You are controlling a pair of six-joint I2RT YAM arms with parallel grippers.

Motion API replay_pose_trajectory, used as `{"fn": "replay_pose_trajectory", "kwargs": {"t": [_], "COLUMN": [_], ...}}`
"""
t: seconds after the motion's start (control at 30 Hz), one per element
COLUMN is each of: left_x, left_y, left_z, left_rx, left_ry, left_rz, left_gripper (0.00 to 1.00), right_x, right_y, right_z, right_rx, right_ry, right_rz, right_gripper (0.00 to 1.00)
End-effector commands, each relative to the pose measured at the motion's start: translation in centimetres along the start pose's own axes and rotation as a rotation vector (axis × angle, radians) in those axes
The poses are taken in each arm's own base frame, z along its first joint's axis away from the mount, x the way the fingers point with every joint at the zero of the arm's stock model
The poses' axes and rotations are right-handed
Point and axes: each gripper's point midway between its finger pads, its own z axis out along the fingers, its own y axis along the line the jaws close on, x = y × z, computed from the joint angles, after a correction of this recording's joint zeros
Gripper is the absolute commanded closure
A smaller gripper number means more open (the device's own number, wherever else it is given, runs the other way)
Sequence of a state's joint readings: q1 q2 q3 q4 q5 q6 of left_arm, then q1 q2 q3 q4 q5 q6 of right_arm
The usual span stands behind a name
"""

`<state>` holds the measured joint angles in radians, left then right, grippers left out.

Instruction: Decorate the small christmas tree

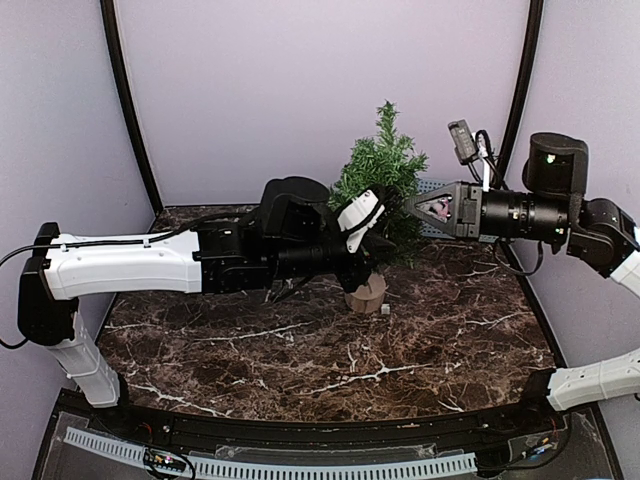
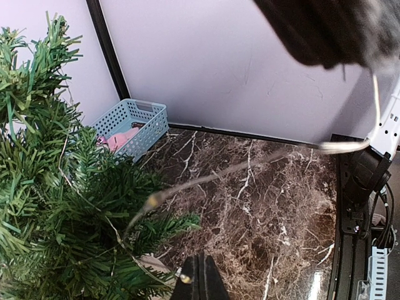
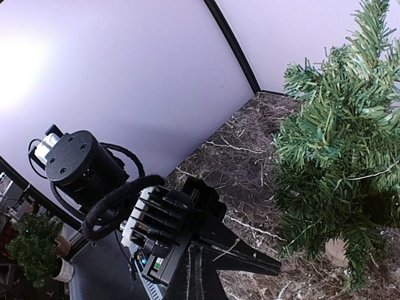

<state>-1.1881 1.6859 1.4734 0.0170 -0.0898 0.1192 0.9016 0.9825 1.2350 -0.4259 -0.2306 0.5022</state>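
— Brown marble table (image 1: 300, 360)! What is the biggest thing on it?

— The two arms. The left arm (image 1: 130, 265) lies stretched from the left edge to the middle. The right arm (image 1: 540, 212) comes in from the right edge, up high.

— Where is the tree (image 1: 385, 160)?

— Near the far edge, a bit right of the middle, between the two arms. Its round wood base (image 1: 367, 293) is on the table. The base looks tipped, but I cannot tell for sure.

— What is next in size?

— A blue basket (image 2: 134, 119) in the far right corner, behind the tree. Something pink (image 2: 119, 140) lies in it.

— What about the left gripper (image 2: 200, 281)?

— It is low down, right by the tree's bottom branches. Its fingers are pressed together.

— And the right gripper (image 1: 412, 206)?

— It points at the tree from the right, about halfway up, with its tip at the needles. Its fingers are pressed together too.

— Do they hold anything?

— A thin wire (image 2: 250, 164) with tiny beads hangs from the right gripper and runs into the branches. One bead sits right at the left fingertips. I cannot tell if either gripper pinches it.

— Anything smaller?

— A little white bit (image 1: 385, 309) on the table, just beside the base.
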Motion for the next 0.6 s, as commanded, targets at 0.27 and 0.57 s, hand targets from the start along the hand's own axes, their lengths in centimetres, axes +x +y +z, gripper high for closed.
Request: {"fn": "replay_pose_trajectory", "kwargs": {"t": [0.27,0.57], "left_x": [-2.8,-0.8], "left_y": [2.6,7.0], "left_z": [-6.9,-12.2], "left_rx": [-0.098,-0.200], "left_ry": [-0.139,-0.121], "left_rz": [-0.098,-0.287], "left_gripper": [0.34,0.31], "right_x": [-3.5,-4.9], "right_y": [1.7,1.4], "right_z": [2.5,6.1], "right_rx": [-0.048,-0.027], "right_ry": [-0.044,-0.011], "right_rz": [-0.102,-0.122], "right_gripper": [1.00,1.00]}}
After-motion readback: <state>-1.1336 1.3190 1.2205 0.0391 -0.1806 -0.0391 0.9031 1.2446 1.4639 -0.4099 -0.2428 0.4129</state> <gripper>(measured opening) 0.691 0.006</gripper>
